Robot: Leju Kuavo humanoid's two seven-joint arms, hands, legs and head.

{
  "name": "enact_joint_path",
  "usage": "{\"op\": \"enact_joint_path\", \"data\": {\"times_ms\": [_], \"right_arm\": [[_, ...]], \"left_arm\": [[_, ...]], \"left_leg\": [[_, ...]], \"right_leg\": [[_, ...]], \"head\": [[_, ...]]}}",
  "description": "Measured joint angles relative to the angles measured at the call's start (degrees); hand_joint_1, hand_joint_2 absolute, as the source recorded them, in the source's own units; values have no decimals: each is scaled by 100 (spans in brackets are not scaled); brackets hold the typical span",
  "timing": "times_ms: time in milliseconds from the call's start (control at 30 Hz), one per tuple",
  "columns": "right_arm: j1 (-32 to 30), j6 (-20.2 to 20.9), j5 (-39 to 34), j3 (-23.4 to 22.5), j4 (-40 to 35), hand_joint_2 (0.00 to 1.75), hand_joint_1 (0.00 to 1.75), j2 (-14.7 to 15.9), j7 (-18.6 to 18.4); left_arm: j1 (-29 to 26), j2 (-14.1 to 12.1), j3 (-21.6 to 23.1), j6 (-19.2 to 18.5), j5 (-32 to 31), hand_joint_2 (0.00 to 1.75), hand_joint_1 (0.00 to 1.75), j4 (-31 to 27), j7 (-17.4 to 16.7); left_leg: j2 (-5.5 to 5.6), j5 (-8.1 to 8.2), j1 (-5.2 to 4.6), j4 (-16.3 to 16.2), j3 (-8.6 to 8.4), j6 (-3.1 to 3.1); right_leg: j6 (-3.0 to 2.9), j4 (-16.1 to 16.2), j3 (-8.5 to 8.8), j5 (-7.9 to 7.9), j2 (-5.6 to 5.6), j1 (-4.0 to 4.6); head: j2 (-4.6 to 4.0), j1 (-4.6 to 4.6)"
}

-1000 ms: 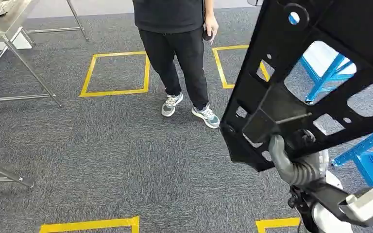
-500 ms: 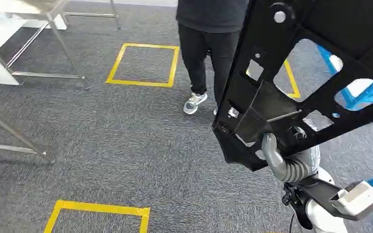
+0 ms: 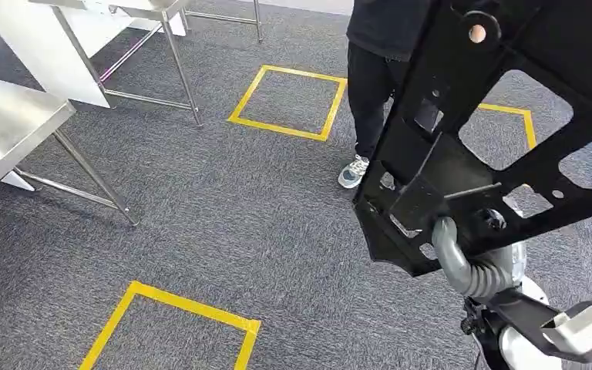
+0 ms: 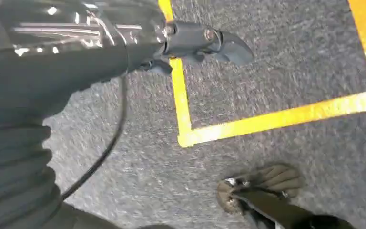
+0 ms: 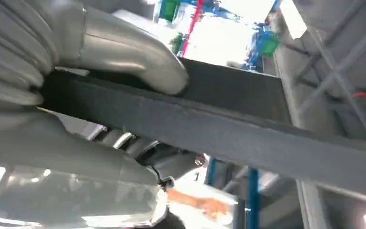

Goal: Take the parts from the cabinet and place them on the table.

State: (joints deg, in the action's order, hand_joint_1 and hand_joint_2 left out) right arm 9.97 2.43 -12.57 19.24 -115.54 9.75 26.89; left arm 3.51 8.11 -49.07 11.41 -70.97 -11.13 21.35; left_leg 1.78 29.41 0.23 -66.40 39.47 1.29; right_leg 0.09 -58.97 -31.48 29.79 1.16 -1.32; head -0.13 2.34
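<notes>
fingers (image 5: 138, 64) of right hand (image 3: 462, 258) clamped on black part (image 3: 509, 116).

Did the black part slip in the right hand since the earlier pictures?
No. The black part sits the same against the grey thumb of the right hand; the yellow floor square slid right because the camera turned.

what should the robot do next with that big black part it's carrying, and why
Probably keep turning left toward the steel table before lowering anything. The right hand grips the black part up in the air over carpet, the table sits off at the left edge of the head view, and a person stands close beside the part, so swing slowly.
</notes>
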Motion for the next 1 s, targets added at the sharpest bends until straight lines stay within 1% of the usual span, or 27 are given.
{"op": "enact_joint_path", "data": {"times_ms": [67, 100, 133, 167, 200, 233, 267, 300, 367, 400, 433, 467, 500, 533, 567, 600, 633, 667, 700, 733, 767, 800, 833, 900, 933, 967, 1000], "right_arm": [[-7, 18, -9, -4, 0, 175, 175, 0, -5], [-12, 17, -13, -4, 0, 175, 175, 0, -5], [-23, 17, -15, -4, 0, 175, 175, -4, -5], [-28, 20, -17, -9, 0, 175, 175, -7, -5], [-31, 22, -20, -9, 0, 175, 175, -7, -5], [-31, 24, -24, -13, 0, 175, 175, -7, -5], [-33, 35, -28, -15, 0, 175, 175, -7, 0], [-36, 37, -33, -26, 0, 175, 175, -7, 0], [-40, 46, -35, -31, 0, 175, 175, -11, 6], [-38, 48, -37, -31, 0, 175, 175, -13, 4], [-37, 48, -35, -37, 0, 175, 175, -13, 4], [-43, 50, -35, -39, 0, 175, 175, -13, 2], [-53, 52, -44, -46, -2, 175, 175, -13, 11], [-64, 50, -46, -64, -2, 175, 175, -13, 9], [-81, 50, -48, -88, -2, 175, 175, -13, 9], [-99, 52, -50, -99, -2, 175, 175, -13, 6], [-112, 52, -50, -98, -2, 175, 175, -13, 6], [-116, 52, -50, -101, -2, 175, 175, -13, 6], [-115, 52, -50, -109, -2, 175, 175, -13, 6], [-114, 55, -50, -118, -2, 175, 175, -13, 6], [-114, 55, -50, -127, -2, 175, 175, -13, 6], [-124, 55, -50, -133, -2, 175, 175, -15, 4], [-119, 55, -50, -140, -20, 175, 175, -15, 9], [-132, 59, -50, -138, -20, 175, 175, -15, 6], [-124, 59, -50, -140, -20, 175, 175, -17, 6], [-108, 59, -50, -138, -20, 175, 175, -22, 9], [-114, 59, -50, -136, -22, 175, 175, -33, 6]], "left_arm": [[15, 2, 2, 0, -7, 175, 0, 0, 0], [10, 2, 2, 0, -9, 175, 0, 0, 0], [2, 0, 2, 0, -9, 175, 0, 0, 0], [-2, 0, 2, 0, -13, 175, 0, 0, -2], [-2, -13, 2, 0, -18, 175, 0, 0, -4], [-1, -13, 2, 0, -20, 175, 0, 0, -7], [6, -9, 2, 0, -26, 175, 0, 0, -11], [14, -2, 2, 0, -33, 175, 0, 2, -11], [14, -13, 2, 0, -35, 175, 0, 2, -24], [16, -13, 2, 0, -35, 175, 0, 2, -24], [15, -15, 2, 0, -35, 175, 0, 0, -24], [17, -17, 2, 2, -35, 175, 0, 0, -24], [24, -24, 0, 9, -35, 175, 0, -2, -26], [41, -28, 0, 15, -35, 175, 0, -4, -24], [49, -28, 0, 13, -37, 175, 0, -4, -24], [47, -28, 0, 11, -42, 175, 0, -4, -24], [39, -28, 0, 9, -44, 175, 0, -4, -26], [26, -28, 0, 9, -44, 175, 0, -2, -33], [23, -28, 0, 9, -44, 175, 0, -2, -39], [25, -28, 0, 7, -44, 175, 0, -2, -44], [26, -28, 0, 9, -44, 175, 0, -2, -48], [34, -28, 0, 9, -44, 175, 0, -4, -59], [38, -31, 0, 9, -44, 175, 0, -4, -55], [-3, -31, 0, 7, -44, 175, 0, -2, -55], [-26, -31, 0, 7, -44, 175, 0, -2, -55], [-39, -48, 0, 9, -44, 175, 0, -2, -55], [-41, -44, 0, 7, -46, 175, 0, 0, -55]], "left_leg": [[-72, 395, 36, -904, 386, 19], [-83, 456, 56, -1168, 495, 36], [-103, 400, 80, -1159, 475, 53], [-141, 237, 112, -886, 327, 78], [-209, 8, 146, -415, 83, 100], [-396, -212, 170, 122, -203, 123], [-741, -130, 143, 358, -331, 180], [-747, -162, 90, 418, -303, 107], [-607, -150, 73, 400, -281, 49], [-525, -155, 47, 402, -267, -2], [-443, -180, 63, 431, -281, -63], [-381, -189, 67, 439, -278, -103], [-311, -202, 69, 440, -268, -148], [-238, -211, 67, 441, -255, -171], [-148, -218, 58, 441, -247, -182], [-63, -226, 49, 441, -241, -193], [23, -229, 44, 440, -242, -195], [108, -233, 44, 440, -244, -196], [197, -241, 45, 439, -248, -193], [273, -250, 52, 438, -251, -181], [351, -263, 65, 438, -245, -160], [417, -284, 34, 430, -212, -121], [476, -309, 51, 424, -170, -88], [586, -370, 61, 501, -157, -3], [644, -396, 57, 515, -147, 38], [455, -339, 65, 450, -126, 36], [131, -194, 14, 287, -66, 41]], "right_leg": [[1, -1, 1, 2, -182, 16], [4, -2, -1, 4, -262, 15], [7, -2, 2, 8, -337, 11], [22, -5, 4, 18, -410, 1], [43, -12, 17, 31, -475, -6], [85, -29, 36, 58, -523, -11], [136, -45, 38, 88, -570, 16], [168, -104, 28, 117, -612, 68], [191, -49, 72, 107, -718, 62], [209, -35, 110, 112, -791, 62], [261, -42, 110, 162, -778, 35], [261, -161, 76, 278, -520, 13], [249, -480, -64, 492, -343, 11], [247, -931, -271, 714, -246, 19], [243, -1371, -489, 872, -199, 22], [239, -1711, -670, 957, -179, 23], [231, -1783, -727, 893, -168, 23], [219, -1592, -659, 704, -155, 24], [206, -1189, -486, 440, -123, 23], [195, -735, -279, 194, -34, 20], [177, -254, -74, 32, 234, 10], [175, -158, -38, 92, 388, 14], [184, -87, -19, 121, 351, 15], [168, -90, -22, 112, 261, 45], [131, -64, -13, 86, 198, 30], [85, -27, 6, 51, 89, -68], [47, -24, 12, 48, 37, -59]], "head": [[0, 24], [0, 39], [0, 61], [0, 94], [0, 129], [0, 159], [0, 190], [0, 237], [0, 119], [0, 103], [0, 92], [0, 70], [0, 42], [0, -11], [0, -52], [0, -79], [0, -92], [0, -103], [0, -122], [0, -133], [0, -142], [0, -148], [0, -155], [0, -151], [0, -148], [0, -142], [0, -83]]}}
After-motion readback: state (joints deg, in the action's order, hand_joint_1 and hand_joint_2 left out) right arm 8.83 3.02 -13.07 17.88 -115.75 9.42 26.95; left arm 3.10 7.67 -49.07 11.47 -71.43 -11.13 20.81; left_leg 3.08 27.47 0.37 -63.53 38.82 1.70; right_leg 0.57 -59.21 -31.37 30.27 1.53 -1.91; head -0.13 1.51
